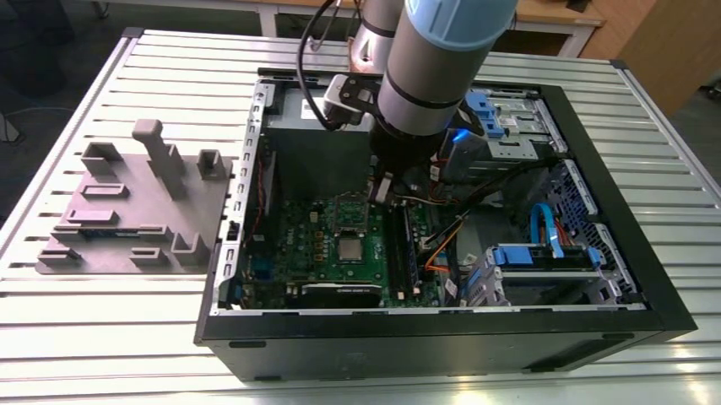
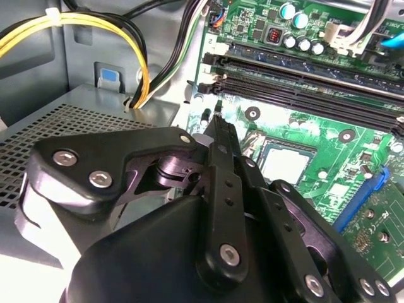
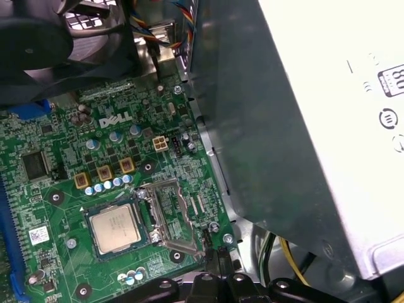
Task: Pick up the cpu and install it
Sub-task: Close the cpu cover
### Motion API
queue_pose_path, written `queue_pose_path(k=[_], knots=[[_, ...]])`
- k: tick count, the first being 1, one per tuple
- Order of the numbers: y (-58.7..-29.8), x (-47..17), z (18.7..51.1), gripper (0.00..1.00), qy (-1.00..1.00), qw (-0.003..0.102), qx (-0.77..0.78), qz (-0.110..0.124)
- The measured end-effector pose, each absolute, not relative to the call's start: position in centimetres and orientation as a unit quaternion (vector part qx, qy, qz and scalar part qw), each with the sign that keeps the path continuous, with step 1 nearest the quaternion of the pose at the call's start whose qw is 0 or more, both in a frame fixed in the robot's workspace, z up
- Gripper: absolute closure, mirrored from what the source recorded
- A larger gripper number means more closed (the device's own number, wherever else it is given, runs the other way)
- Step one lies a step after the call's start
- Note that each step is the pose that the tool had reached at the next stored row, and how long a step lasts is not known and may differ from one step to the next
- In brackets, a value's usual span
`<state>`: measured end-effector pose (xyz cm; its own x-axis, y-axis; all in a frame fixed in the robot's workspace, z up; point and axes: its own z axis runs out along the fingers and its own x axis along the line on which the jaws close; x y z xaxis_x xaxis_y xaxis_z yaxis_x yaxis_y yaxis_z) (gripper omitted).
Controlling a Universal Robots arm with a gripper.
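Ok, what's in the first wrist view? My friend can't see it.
A small silvery square cpu lies in its socket on a green motherboard, with a metal frame beside it. The black gripper pokes in near the frame, and a big grey metal box with a white label stands next to the board.

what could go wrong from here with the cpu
1. The cpu lies seated on the board with the metal frame open beside it, so a bump could shift it.
2. The claw hangs low next to the frame; it could catch it or scrape the board's small parts.
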<state>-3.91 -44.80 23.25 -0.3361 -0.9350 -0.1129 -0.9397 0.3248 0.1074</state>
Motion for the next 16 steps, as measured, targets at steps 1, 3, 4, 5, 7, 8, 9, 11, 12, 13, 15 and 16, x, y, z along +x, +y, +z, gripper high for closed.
queue_pose_path(k=[1, 3, 4, 5, 7, 8, 9, 11, 12, 13, 15, 16], knots=[[-44.79, -3.92, 23.3, 0.89, 0.814, 0.015, -0.576, 0.077], [-44.79, -3.97, 23.37, 0.89, 0.814, 0.015, -0.576, 0.077], [-44.79, -4.0, 23.39, 0.89, 0.814, 0.015, -0.576, 0.077], [-44.79, -4.03, 23.42, 0.89, 0.814, 0.015, -0.576, 0.077], [-44.79, -4.1, 23.49, 0.89, 0.814, 0.015, -0.576, 0.077], [-44.8, -4.13, 23.53, 0.89, 0.814, 0.015, -0.576, 0.077], [-44.8, -4.17, 23.56, 0.89, 0.814, 0.015, -0.576, 0.077], [-44.8, -4.26, 23.63, 0.89, 0.814, 0.015, -0.576, 0.077], [-44.79, -4.31, 23.67, 0.89, 0.814, 0.015, -0.576, 0.077], [-44.79, -4.35, 23.7, 0.89, 0.814, 0.015, -0.576, 0.077], [-44.79, -4.41, 23.78, 0.89, 0.814, 0.015, -0.576, 0.077], [-44.8, -4.43, 23.82, 0.89, 0.814, 0.015, -0.576, 0.077]])
